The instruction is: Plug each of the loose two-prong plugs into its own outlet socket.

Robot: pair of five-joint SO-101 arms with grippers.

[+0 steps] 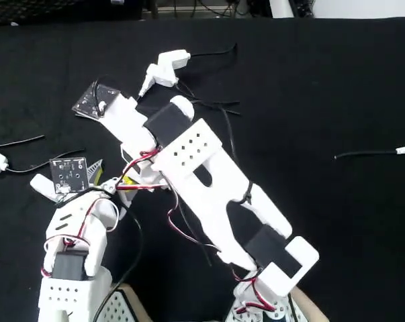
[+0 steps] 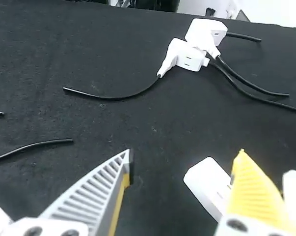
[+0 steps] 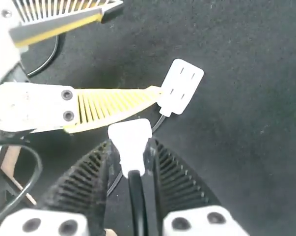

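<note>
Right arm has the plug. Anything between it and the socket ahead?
Partly. A yellow finger of the left gripper lies just ahead of the plug, its tip against the edge of the socket; the slotted face is uncovered.

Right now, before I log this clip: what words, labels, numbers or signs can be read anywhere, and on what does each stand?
No text can be read in any view.
Far circuit board and near circuit board: faint marks, too small to read.
Outlet socket: plain white, slots only, no print.
Plug held in the right end effector: plain white, no print.
Mated plug pair: no print visible.
</note>
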